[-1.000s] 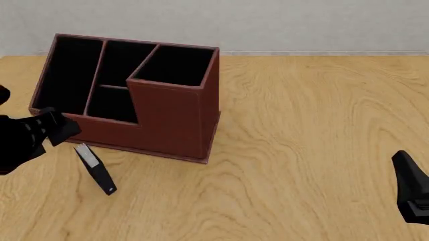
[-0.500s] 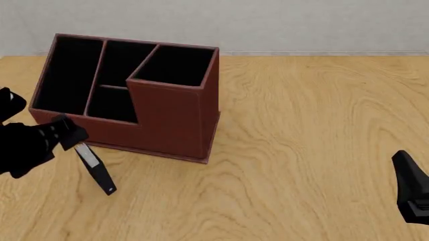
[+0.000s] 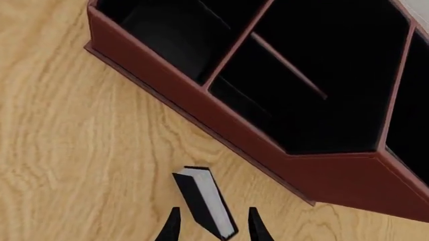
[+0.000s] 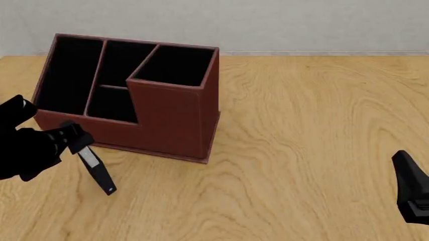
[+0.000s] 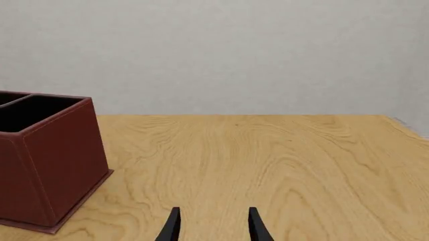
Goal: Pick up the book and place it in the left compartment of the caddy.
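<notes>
The book (image 4: 95, 168) lies on the table (image 4: 302, 150) just in front of the caddy (image 4: 171, 125), at about 7 o'clock from it in the front view, lying aslant with its pale page edge turned up. The left gripper (image 3: 212, 226) hangs right over it with its jaws spread narrowly, one finger on each side of the book's near end; nothing is pinched yet, as bare gaps show on both sides in the left wrist view. That straddle looks chosen so a simple closing would catch the thin covers. The left compartment (image 4: 67, 75), the long slot at 11 o'clock from the book, stands empty. The right gripper (image 5: 212, 226) waits at 4 o'clock, well apart, jaws parted and holding nothing.
</notes>
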`<state>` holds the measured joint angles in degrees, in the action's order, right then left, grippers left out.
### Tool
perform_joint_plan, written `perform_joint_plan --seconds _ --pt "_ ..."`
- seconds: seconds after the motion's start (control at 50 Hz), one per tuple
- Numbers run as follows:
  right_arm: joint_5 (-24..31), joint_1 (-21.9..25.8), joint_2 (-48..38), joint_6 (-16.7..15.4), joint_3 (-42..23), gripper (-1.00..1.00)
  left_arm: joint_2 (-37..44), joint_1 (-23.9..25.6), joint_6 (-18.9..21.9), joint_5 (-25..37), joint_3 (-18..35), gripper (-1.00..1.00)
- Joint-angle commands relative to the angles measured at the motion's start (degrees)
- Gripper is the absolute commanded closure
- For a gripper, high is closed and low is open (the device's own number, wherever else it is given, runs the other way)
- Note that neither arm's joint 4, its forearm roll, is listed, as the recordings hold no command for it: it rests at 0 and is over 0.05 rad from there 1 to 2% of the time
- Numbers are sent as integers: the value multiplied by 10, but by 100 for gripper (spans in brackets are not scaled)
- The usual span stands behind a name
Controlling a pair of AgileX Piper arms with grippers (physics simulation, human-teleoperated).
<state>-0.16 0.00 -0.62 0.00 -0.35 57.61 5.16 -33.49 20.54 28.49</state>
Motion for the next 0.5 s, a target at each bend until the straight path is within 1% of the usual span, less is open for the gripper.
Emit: perform_joint_plan --seconds 0.02,0.5 --pt "0 0 1 0 1 -100 13 -1 -3 -13 -4 -100" --pt "0 0 1 0 1 -100 47 -1 -1 -41 -6 -100"
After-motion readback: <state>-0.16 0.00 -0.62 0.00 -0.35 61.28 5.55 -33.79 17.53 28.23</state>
